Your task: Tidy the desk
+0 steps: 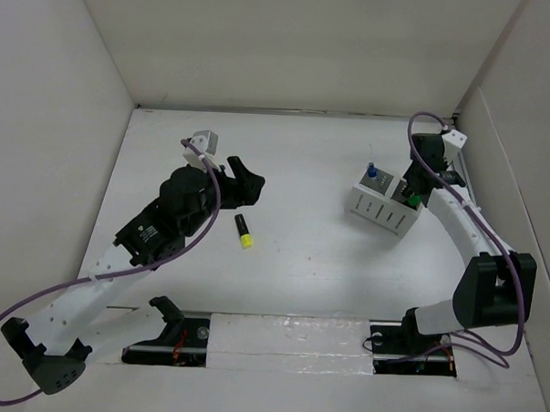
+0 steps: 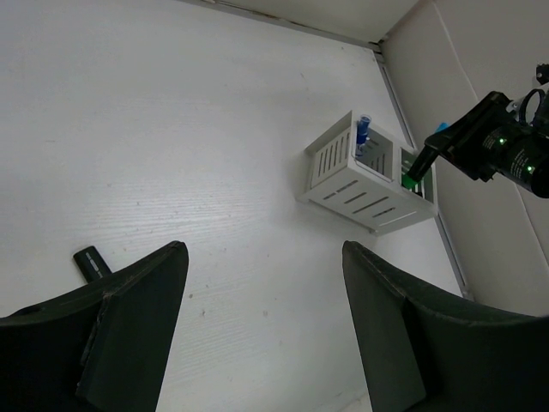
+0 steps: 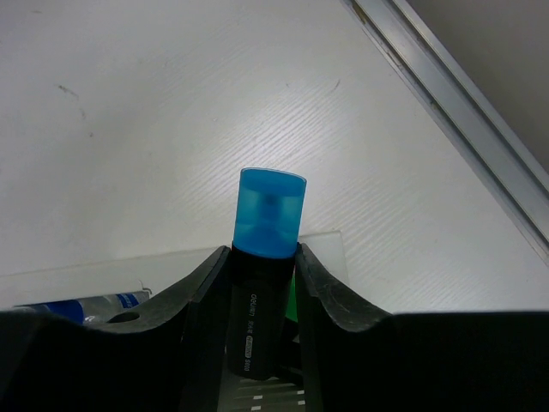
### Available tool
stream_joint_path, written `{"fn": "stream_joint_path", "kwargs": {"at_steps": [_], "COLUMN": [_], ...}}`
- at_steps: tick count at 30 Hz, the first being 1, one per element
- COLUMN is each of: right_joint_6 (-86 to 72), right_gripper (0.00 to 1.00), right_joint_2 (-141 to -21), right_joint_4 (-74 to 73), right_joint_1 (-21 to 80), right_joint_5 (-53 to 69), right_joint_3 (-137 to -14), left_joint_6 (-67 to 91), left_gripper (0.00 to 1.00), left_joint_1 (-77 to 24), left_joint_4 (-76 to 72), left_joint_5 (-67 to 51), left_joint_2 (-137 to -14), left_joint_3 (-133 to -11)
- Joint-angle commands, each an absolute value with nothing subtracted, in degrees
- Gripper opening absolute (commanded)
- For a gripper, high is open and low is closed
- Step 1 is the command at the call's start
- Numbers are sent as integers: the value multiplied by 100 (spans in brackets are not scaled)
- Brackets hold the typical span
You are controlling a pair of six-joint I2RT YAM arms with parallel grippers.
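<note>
The desk (image 1: pixel 327 263) is a white tabletop with white walls. My right gripper (image 1: pixel 413 188) is shut on a black marker with a blue cap (image 3: pixel 268 215), held over the right end of a small white compartmented holder (image 1: pixel 382 208). The cap sticks out past the fingertips. The holder has a blue pen (image 1: pixel 371 170) and a green-capped marker (image 1: pixel 410 201) standing in it. A black marker with a yellow cap (image 1: pixel 244 231) lies on the desk. My left gripper (image 1: pixel 244 182) is open and empty, well above and beyond that marker; its black end shows in the left wrist view (image 2: pixel 92 262).
White walls close in the desk at the back, left and right. A metal rail (image 3: pixel 463 120) runs along the right wall's foot, near the holder (image 2: pixel 364 184). Two black mounts (image 1: pixel 174 316) sit at the near edge.
</note>
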State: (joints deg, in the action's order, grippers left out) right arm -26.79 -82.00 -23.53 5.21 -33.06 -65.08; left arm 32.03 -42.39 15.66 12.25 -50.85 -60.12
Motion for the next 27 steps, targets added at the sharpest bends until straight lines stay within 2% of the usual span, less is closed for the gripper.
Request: {"fn": "stream_joint_path", "kwargs": {"at_steps": [1,4,5,9,14,16,17,18,19,20,24,27], "right_joint_6": [-2725,-2786,-2795,-2786,-2690,-2593,-2584,-2558,-2505,-2505,-2662,-2733], "right_gripper": [30,35,44,59,60,54,36,24,6,0,0,2], "right_joint_2": [-7963,-7875,-7849,-7787,-7454,-7278,-7234,-7146,-7102,-7084,-7329,-8090], "right_joint_4": [-2241,-2276,-2294,-2452,-2531,-2487,-2505,-2470,-2304,-2303,-1794,-1705], "right_joint_1": [606,711,764,826,1028,1090,1194,1378,1667,1670,2810,3803], "right_joint_5": [-3560,-3595,-3630,-3560,-3490,-3306,-3087,-2911,-2518,-2383,-1811,-1635], "right_joint_3": [-6382,-6302,-6293,-6416,-6521,-6565,-6565,-6565,-6452,-6451,-6188,-6424], "left_joint_6": [3199,3190,3190,3173,3155,3138,3129,3103,3085,3068,2962,2953], "left_gripper": [68,68,69,69,68,68,68,68,68,68,68,67], "left_joint_1": [-4263,-4263,-4263,-4263,-4263,-4263,-4263,-4263,-4263,-4263,-4263,-4263], "left_joint_4": [1380,1336,1327,1318,1310,1257,1239,1222,1230,1230,1327,1406], "left_joint_5": [1213,1248,1248,1178,1213,1256,1318,1397,1432,1459,1661,1819], "left_joint_2": [-5106,-5045,-5036,-5089,-5036,-4966,-4914,-4878,-4852,-4834,-4755,-4597], "left_joint_3": [-6047,-5977,-5959,-5994,-6029,-6003,-6003,-6012,-6055,-6056,-6257,-6442]}}
